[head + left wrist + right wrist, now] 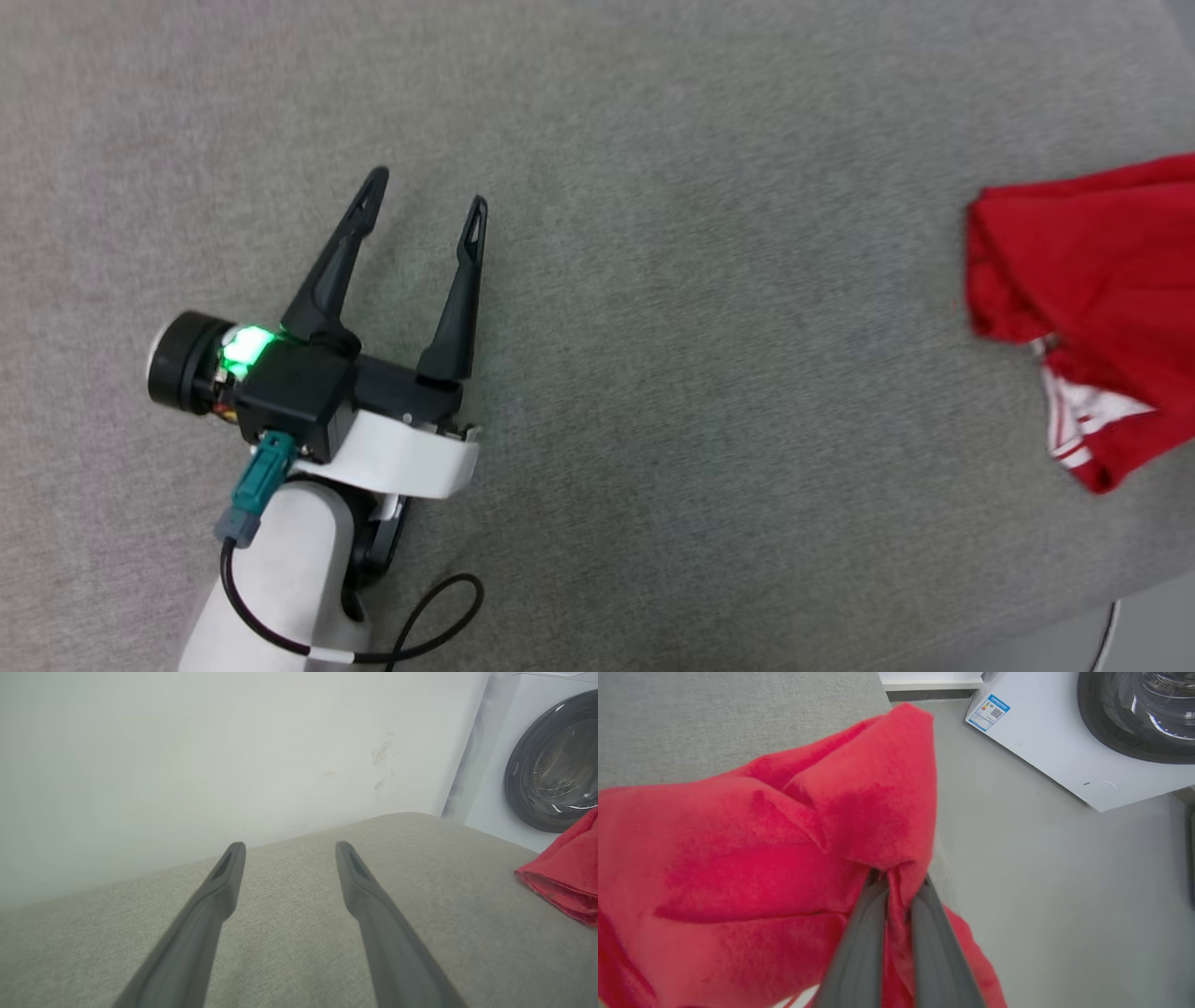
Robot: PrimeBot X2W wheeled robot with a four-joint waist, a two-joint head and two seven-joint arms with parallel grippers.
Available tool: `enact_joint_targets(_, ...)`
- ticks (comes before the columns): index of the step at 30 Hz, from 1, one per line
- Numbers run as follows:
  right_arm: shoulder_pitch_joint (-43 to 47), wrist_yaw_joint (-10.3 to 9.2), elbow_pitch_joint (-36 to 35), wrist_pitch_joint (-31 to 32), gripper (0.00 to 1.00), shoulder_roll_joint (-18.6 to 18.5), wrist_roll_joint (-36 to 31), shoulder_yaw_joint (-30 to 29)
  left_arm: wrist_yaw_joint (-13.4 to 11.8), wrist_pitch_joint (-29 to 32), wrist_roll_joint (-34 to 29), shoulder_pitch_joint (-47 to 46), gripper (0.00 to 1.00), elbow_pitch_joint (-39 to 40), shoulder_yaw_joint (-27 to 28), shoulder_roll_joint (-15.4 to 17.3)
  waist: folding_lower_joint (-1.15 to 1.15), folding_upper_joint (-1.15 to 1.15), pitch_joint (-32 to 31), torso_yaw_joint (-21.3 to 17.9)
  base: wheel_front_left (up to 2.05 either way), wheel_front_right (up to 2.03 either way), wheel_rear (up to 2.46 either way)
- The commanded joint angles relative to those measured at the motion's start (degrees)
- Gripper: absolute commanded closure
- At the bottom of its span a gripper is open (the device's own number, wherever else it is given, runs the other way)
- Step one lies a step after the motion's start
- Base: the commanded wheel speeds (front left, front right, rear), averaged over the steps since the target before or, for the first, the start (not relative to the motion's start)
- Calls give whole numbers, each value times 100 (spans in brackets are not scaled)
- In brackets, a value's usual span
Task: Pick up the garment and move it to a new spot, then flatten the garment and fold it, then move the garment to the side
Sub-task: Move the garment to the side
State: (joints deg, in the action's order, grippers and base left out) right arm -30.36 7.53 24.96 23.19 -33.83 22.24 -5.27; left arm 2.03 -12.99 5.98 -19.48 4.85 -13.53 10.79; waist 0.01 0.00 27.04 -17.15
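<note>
The garment [1102, 271] is a bright red shirt, bunched at the right edge of the grey cushioned surface, with a white, red-striped bit of trim [1074, 411] hanging at its lower side. My right gripper [896, 879] is shut on a fold of the red cloth [761, 858], which drapes over its fingertips above the surface's edge. My left gripper [425, 191] stands open over bare grey fabric at the left, well apart from the garment. In the left wrist view its two dark fingers [219, 886] are spread with nothing between them, and the garment [567, 872] shows at the far right.
A white washing machine [495, 774] with a dark round door stands past the surface's far right corner, beside a white wall [187, 756]. Pale floor [1041, 882] lies below the surface's right edge. A black cable [429, 616] loops near my left forearm.
</note>
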Motion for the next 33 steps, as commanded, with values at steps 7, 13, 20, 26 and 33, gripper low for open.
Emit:
enact_joint_targets(7, -430, -8, 1079, -526, 60, 147, -442, -607, 49, 49, -87, -339, 0, 173, -128, 55, -1, 0, 525, 275, 0, 0, 0)
enact_joint_targets(13, -471, -8, 1684, -1169, 0, 394, -792, -1015, 29, 1, -29, -305, 0, 78, -177, 25, -1, 0, 450, 323, 0, 0, 0)
enact_joint_targets(20, -277, -8, 1768, -2367, 0, 579, -1403, -1524, -50, -95, 105, -66, 0, -179, -139, -41, -1, 0, -20, 394, 0, 0, 0)
enact_joint_targets(26, 229, -8, 1371, -2991, 0, 893, -1638, -1624, -193, -177, 301, 370, 0, -470, -32, -175, -1, 0, -782, 544, 0, 0, 0)
enact_joint_targets(33, 1226, -8, 528, -3140, 0, 1448, -1577, -1427, -347, -212, 522, 1034, 0, -730, 106, -316, -1, 0, -1596, 758, 0, 0, 0)
